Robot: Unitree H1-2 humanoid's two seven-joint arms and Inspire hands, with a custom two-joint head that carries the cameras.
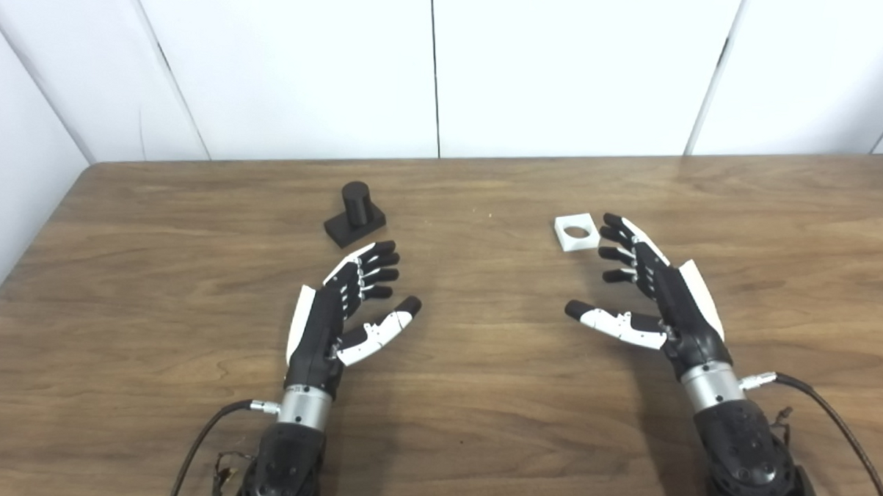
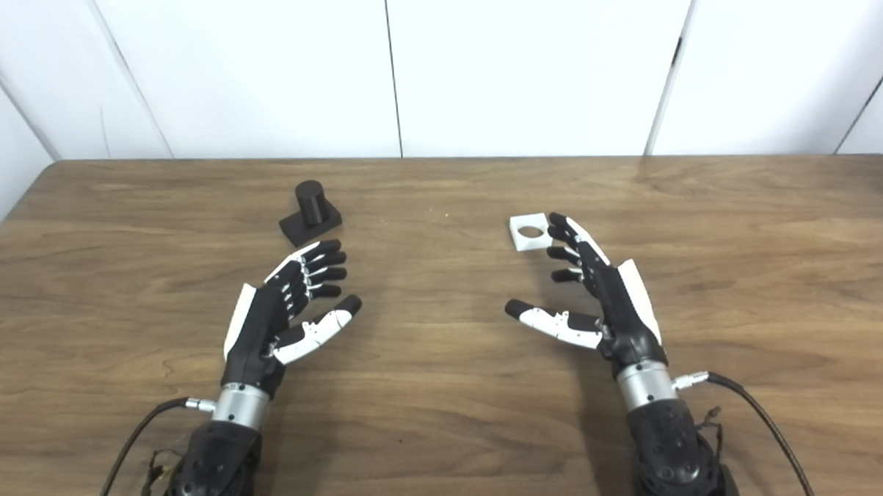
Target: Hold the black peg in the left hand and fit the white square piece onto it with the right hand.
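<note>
With both hands spread and empty, the left hand (image 1: 344, 303) should close around the upright black peg (image 1: 354, 214) toward the table's (image 1: 118, 266) far-left, the right hand (image 1: 649, 292) pinching the white square piece (image 1: 577, 233) touching its fingertips.

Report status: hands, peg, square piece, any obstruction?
Left hand open, short of black peg. Right hand open beside white square piece. Both parts on table. Nothing between.

no readable text, no labels, no brands, no numbers anywhere
</note>
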